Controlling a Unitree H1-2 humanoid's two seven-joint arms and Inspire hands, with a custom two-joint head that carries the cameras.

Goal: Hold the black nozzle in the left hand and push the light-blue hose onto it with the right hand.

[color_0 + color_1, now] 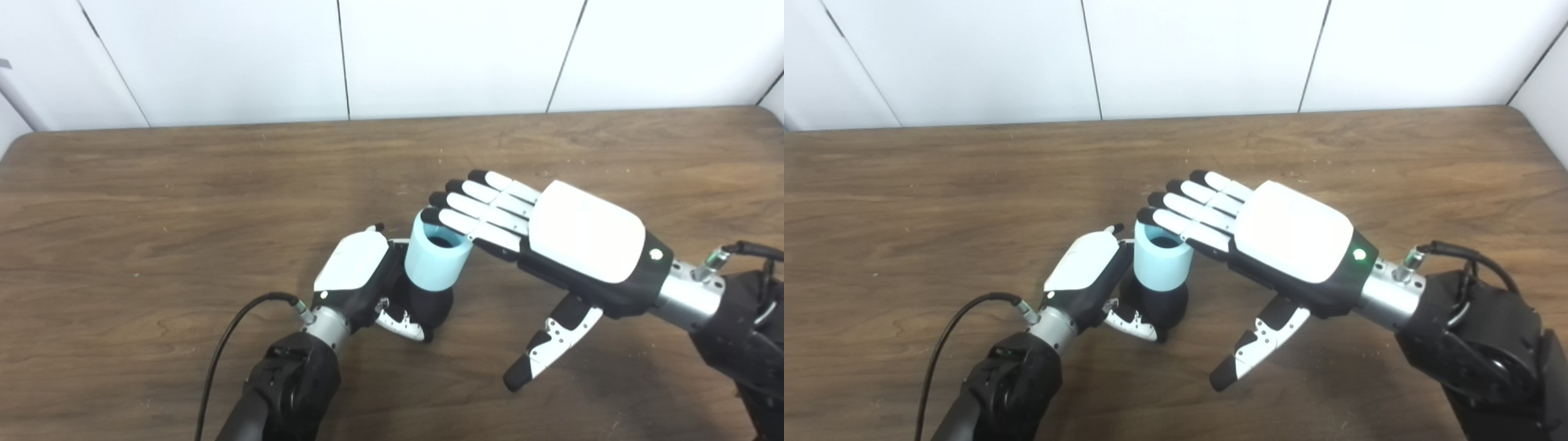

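Note:
A short light-blue hose (436, 260) stands upright on top of the black nozzle (432, 306), its open end facing up. My left hand (361, 275) is shut on the black nozzle, thumb wrapped across its front near the table. My right hand (551, 239) hovers open to the right of the hose, palm down, fingers stretched flat. Its fingertips (432, 215) reach the hose's top rim; whether they touch it I cannot tell. Its thumb (545, 349) hangs down, apart from everything.
The brown wooden table (184, 196) runs under both hands, with a white panelled wall (429, 55) along its far edge. A black cable (226, 343) loops from my left wrist toward the front edge.

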